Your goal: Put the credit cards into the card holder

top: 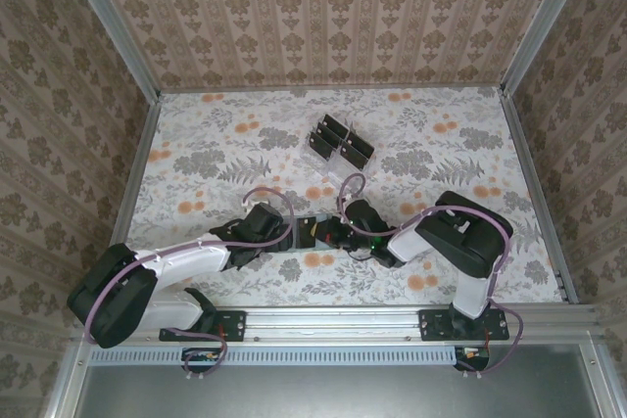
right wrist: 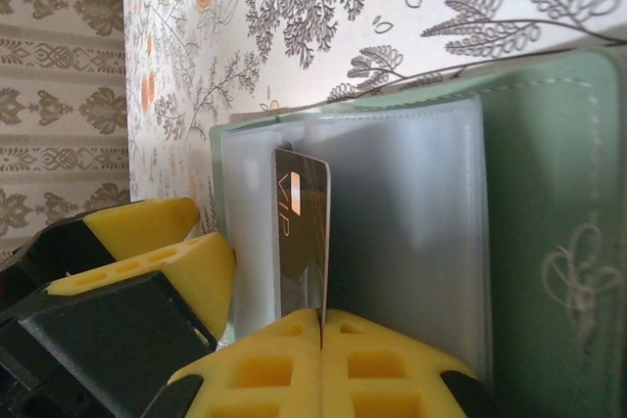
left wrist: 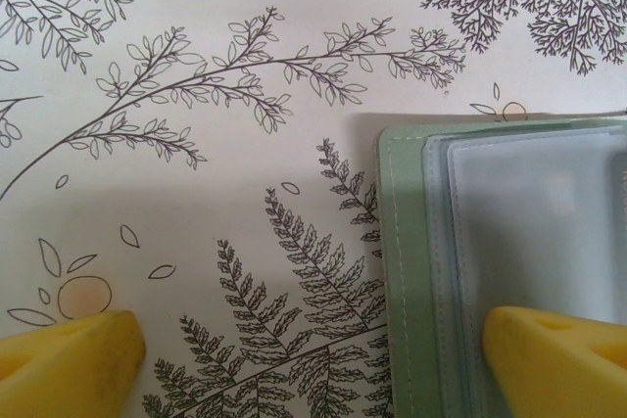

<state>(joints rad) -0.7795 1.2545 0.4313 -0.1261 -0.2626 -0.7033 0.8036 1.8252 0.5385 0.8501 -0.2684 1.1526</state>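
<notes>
Right wrist view: the right gripper has its yellow fingers pressed together on one end of a dark credit card. The card's far end lies at the clear sleeves of the open green card holder. Left wrist view: the left gripper is spread wide, with one fingertip over the holder's sleeve and the other over the bare table. Top view: both grippers meet near the middle of the table's near edge. A clear rack of dark cards sits toward the far edge.

"vip" on a credit card
</notes>
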